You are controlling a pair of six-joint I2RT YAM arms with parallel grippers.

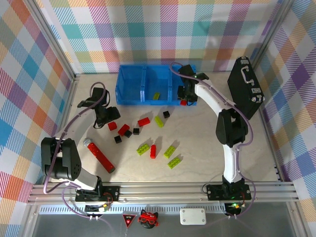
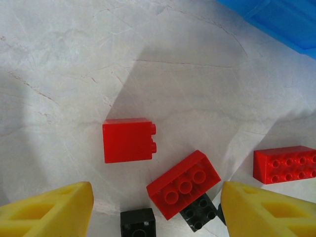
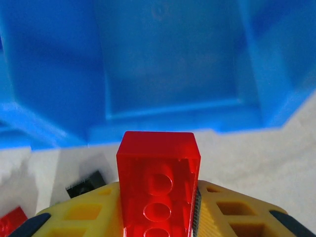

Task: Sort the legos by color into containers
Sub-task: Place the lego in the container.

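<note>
Right wrist view is showing the right fingers (image 3: 84, 212) clamping a red lego (image 3: 158, 182) at bottom centre. Its long axis is pointing up the frame at the containers (image 3: 168, 64), whose open compartment is lying straight ahead, just past the rim. Left fingers (image 2: 49, 210) are standing wide apart over another red brick (image 2: 127, 140) on the bench (image 2: 74, 59).

Pastel plaid walls (image 1: 163, 29) around pale marbled tabletop (image 1: 202, 148)
</note>
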